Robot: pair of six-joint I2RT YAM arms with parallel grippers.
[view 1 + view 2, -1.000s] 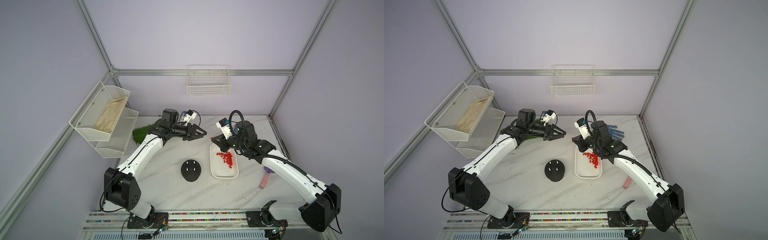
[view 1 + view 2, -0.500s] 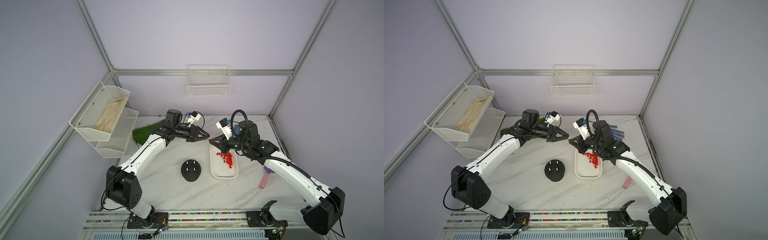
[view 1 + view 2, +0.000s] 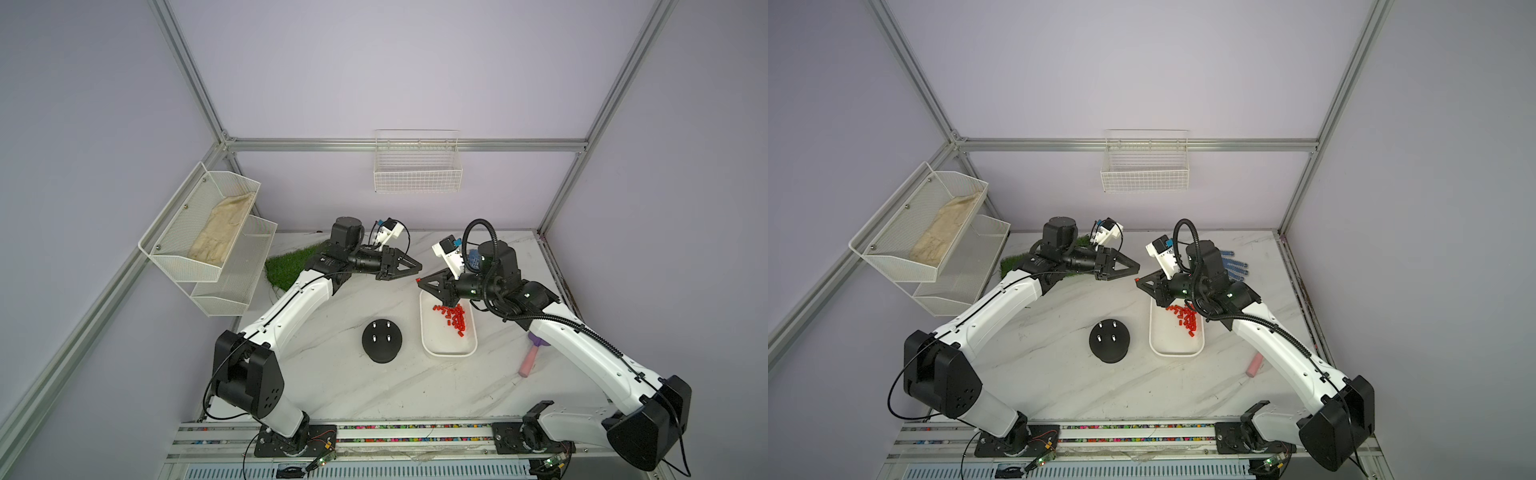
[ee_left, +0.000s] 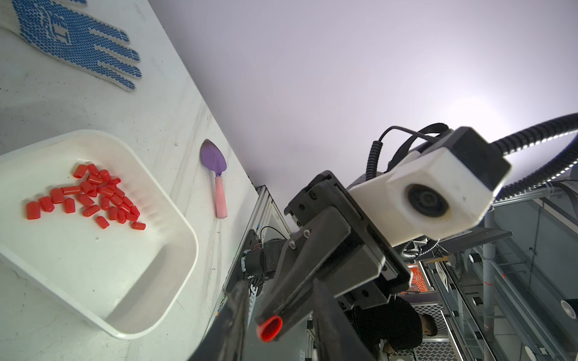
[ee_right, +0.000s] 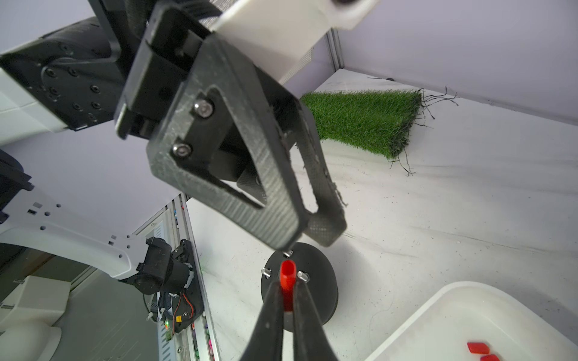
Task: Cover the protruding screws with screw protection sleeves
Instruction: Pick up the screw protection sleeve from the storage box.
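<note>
The arms have closed in: right gripper point(image 5: 287, 281) clamped on 1 sleeve point(image 4: 269, 328), left gripper point(image 3: 419, 266) apart just beside it. We expect a handover; 4 screws point(image 3: 388, 339) bare.

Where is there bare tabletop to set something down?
Widest bare patch: marble between the black base, white tray and front rail. Another lies at the back between the grass mat and glove, overhung by the left arm. Crowded: right edge, with tray, trowel and right arm.

Lavender walls point(image 3: 415, 62), aluminium frame point(image 3: 311, 144), marble tabletop point(image 3: 332, 374), white wire basket point(image 3: 417, 180)
</note>
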